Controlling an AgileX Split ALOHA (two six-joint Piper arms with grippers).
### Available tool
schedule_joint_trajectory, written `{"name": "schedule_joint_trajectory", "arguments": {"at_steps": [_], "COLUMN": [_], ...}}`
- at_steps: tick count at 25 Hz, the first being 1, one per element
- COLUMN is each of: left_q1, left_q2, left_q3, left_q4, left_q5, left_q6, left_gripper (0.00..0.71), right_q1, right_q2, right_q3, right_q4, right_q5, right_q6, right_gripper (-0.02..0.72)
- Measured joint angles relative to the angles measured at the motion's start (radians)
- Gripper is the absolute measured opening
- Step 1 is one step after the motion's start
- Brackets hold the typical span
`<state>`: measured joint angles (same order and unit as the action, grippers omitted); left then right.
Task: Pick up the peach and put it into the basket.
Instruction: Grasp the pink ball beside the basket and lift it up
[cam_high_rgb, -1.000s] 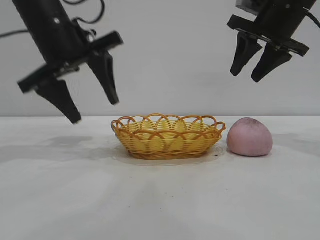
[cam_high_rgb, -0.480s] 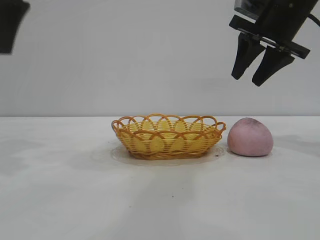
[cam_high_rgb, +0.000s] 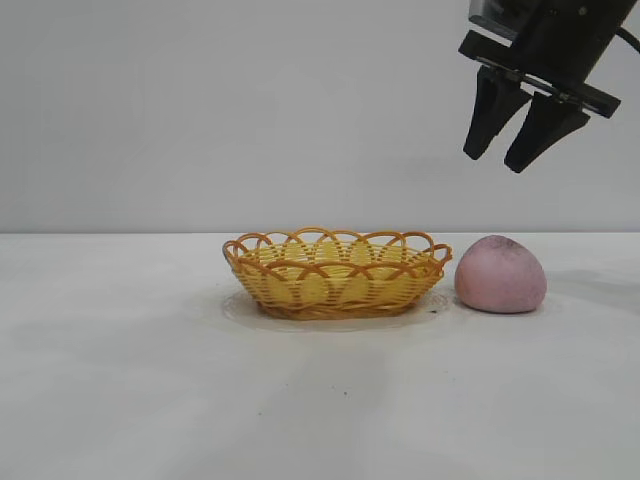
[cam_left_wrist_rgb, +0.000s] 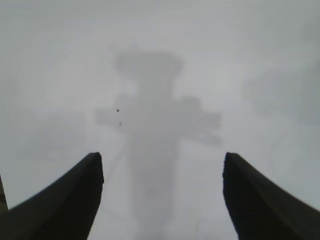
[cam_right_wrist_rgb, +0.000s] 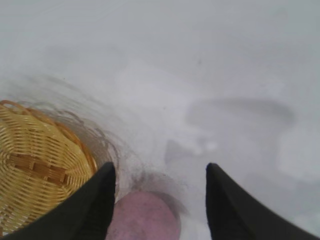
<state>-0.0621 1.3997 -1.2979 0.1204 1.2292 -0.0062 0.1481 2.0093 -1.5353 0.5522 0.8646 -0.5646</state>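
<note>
Since the earlier frames the left arm has risen and swung out of the exterior view entirely, while the right arm, the basket and the peach have kept their places. The basket (cam_high_rgb: 337, 272) sits on the white table (cam_high_rgb: 120, 400), and everything else can be placed from it. The peach (cam_high_rgb: 500, 274) rests on the table just beside the basket on the right-arm side, close to the scalloped rim but with a thin gap showing between them; it is not in the basket. The right gripper (cam_high_rgb: 508, 148) hangs high above the peach, up and to the right of the basket, tilted with its tips angled down toward the basket side; its jaws stand apart and grasp nothing. From the right wrist view, the peach (cam_right_wrist_rgb: 144, 216) shows between the two dark fingers (cam_right_wrist_rgb: 97, 202), with the basket (cam_right_wrist_rgb: 40, 167) to one side of it. The left gripper (cam_left_wrist_rgb: 162, 200) appears only in its own wrist view, well away from the basket, over bare table with its shadow cast below; its jaws are spread wide and empty.
</note>
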Motion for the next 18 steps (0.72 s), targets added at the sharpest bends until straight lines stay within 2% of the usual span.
{"name": "schedule_joint_trajectory", "arguments": {"at_steps": [4, 13, 18], "left_q1": [0.060, 0.063, 0.063], "left_q2": [-0.075, -0.345, -0.574], "left_q3": [0.077, 0.345, 0.489], "left_q4": [-0.022, -0.039, -0.077], "left_q5": [0.002, 0.004, 0.011], "left_q6": [0.017, -0.003, -0.015], "left_gripper": [0.444, 0.444, 0.444], "right_q1": [0.000, 0.000, 0.000], "right_q2": [0.000, 0.000, 0.000], "right_q3": [0.000, 0.000, 0.000], "right_q4": [0.000, 0.000, 0.000], "right_q5": [-0.005, -0.008, -0.010], "right_q6": [0.000, 0.000, 0.000], "right_gripper": [0.340, 0.340, 0.340]}}
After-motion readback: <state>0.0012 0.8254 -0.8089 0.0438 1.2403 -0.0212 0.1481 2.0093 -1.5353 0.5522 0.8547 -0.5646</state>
